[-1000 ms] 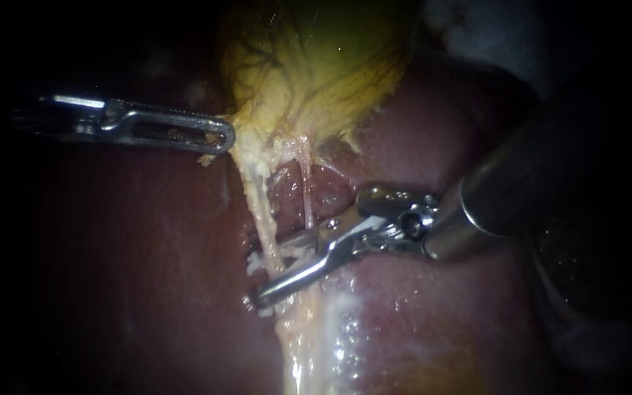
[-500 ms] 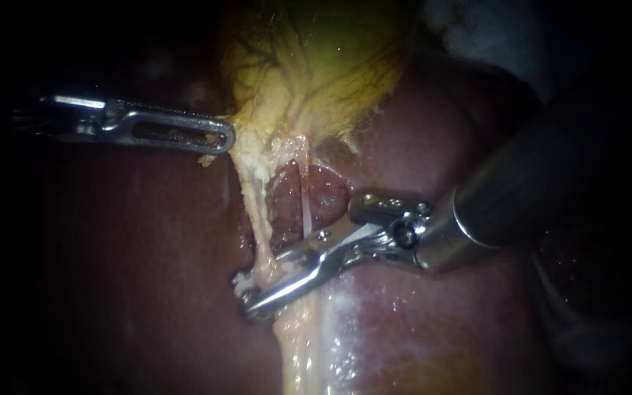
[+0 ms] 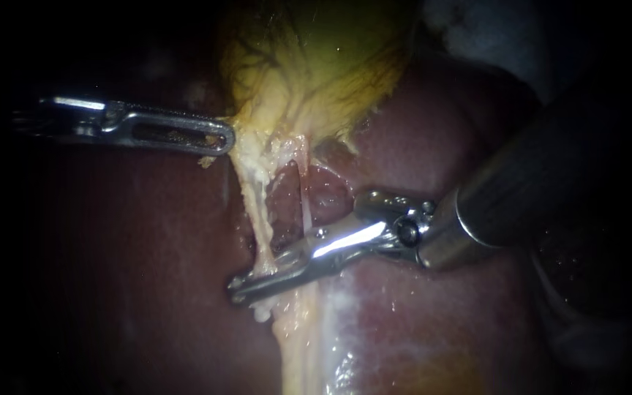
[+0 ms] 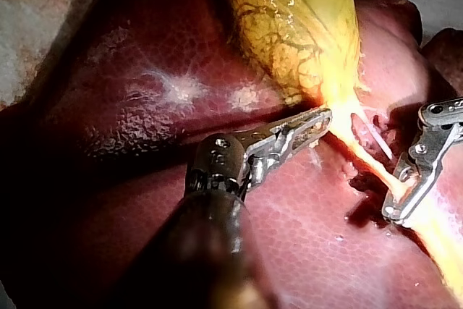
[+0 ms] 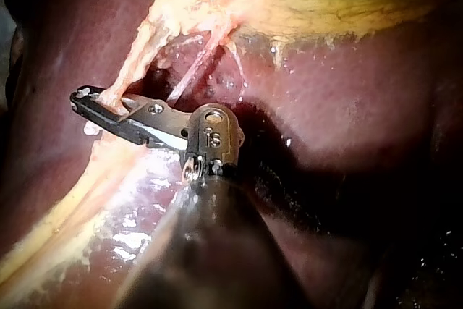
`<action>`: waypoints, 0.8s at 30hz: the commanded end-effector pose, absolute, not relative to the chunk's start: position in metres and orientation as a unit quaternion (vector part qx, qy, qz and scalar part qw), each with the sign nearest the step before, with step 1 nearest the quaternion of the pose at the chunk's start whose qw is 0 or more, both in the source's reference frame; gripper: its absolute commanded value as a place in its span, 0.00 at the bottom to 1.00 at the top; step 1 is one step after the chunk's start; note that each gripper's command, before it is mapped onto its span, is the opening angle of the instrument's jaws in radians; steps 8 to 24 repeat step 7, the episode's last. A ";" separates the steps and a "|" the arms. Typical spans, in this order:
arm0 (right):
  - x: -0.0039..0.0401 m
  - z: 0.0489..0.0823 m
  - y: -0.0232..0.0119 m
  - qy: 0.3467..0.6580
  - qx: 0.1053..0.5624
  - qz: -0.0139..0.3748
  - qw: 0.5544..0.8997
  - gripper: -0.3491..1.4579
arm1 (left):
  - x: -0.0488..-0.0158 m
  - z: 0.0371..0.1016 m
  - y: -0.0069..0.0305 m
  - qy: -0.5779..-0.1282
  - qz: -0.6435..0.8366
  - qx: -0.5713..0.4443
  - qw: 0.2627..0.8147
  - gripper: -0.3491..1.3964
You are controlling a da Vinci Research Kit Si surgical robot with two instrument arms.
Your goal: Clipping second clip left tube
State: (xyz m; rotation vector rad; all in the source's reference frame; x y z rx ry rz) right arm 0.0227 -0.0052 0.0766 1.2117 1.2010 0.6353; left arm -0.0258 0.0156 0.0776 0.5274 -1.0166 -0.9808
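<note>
The yellow-green gallbladder (image 3: 316, 58) lies on the dark red liver (image 3: 148, 256). Two strands run down from its neck: the thicker pale left tube (image 3: 254, 205) and the thin right tube (image 3: 304, 197). My right instrument (image 3: 239, 287) reaches across from the right, and its long jaws lie together on the left tube low down. In the right wrist view the left tube (image 5: 134, 63) passes between the jaws of that instrument (image 5: 81, 95). My left instrument (image 3: 224, 139) has its slotted jaws shut on the tissue at the gallbladder's neck, also seen in the left wrist view (image 4: 324, 116).
A band of pale, wet tissue (image 3: 301, 344) runs on down the liver below the right instrument's jaws. The right instrument's thick dark shaft (image 3: 550, 168) covers the liver at the right. No clip can be made out on either tube.
The right instrument's jaws slid further left until they straddled the left tube while open, then closed on it. The left instrument has held still.
</note>
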 end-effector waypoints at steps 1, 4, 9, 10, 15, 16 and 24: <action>0.0227 0.0767 -0.0052 0.521 0.526 0.275 0.614 0.00 | -0.0258 0.0775 0.0156 -0.462 -0.445 0.240 0.729 0.00; 0.0226 0.0767 -0.0053 0.521 0.526 0.275 0.614 0.00 | -0.0258 0.0775 0.0156 -0.462 -0.445 0.240 0.729 0.00; 0.0226 0.0767 -0.0053 0.521 0.526 0.275 0.614 0.00 | -0.0258 0.0775 0.0157 -0.461 -0.445 0.240 0.729 0.00; 0.0226 0.0767 -0.0053 0.521 0.526 0.275 0.614 0.00 | -0.0258 0.0775 0.0157 -0.461 -0.445 0.240 0.729 0.00; 0.0226 0.0767 -0.0053 0.521 0.526 0.275 0.614 0.00 | -0.0258 0.0775 0.0157 -0.461 -0.445 0.240 0.729 0.00; 0.0226 0.0767 -0.0053 0.521 0.526 0.275 0.614 0.00 | -0.0258 0.0775 0.0157 -0.461 -0.445 0.240 0.729 0.00; 0.0226 0.0767 -0.0053 0.521 0.526 0.275 0.614 0.00 | -0.0258 0.0775 0.0157 -0.461 -0.445 0.240 0.729 0.00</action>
